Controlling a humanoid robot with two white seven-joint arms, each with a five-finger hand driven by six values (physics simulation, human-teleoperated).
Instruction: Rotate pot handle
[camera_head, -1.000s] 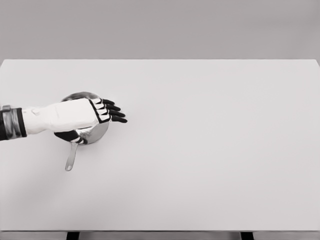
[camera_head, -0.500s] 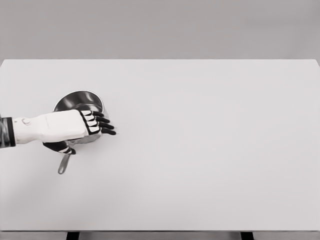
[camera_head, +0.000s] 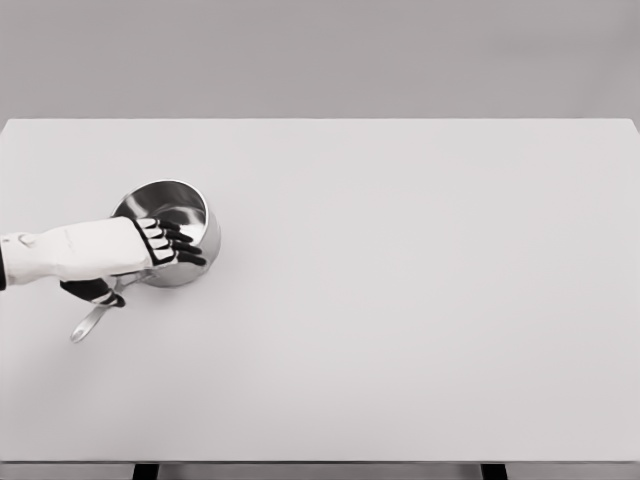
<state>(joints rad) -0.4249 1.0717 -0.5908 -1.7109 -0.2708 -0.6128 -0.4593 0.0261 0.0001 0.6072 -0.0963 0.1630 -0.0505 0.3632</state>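
A shiny steel pot (camera_head: 178, 212) stands on the left part of the white table (camera_head: 400, 300). Its thin handle (camera_head: 88, 325) points toward the lower left, to the table's near-left side. My left hand (camera_head: 140, 268) comes in from the left edge and lies over the pot's near rim. Its black fingers (camera_head: 178, 247) stretch out across the pot wall. The thumb (camera_head: 97, 293) hangs below, against the root of the handle. The hand is open, with no closed grasp visible. The right arm is out of view.
The table's left edge lies close to the handle tip. Two dark table legs (camera_head: 146, 471) show under the near edge.
My left hand has drawn back to the left. The handle has swung from pointing nearly straight toward me to pointing lower left. More of the pot's inside is uncovered.
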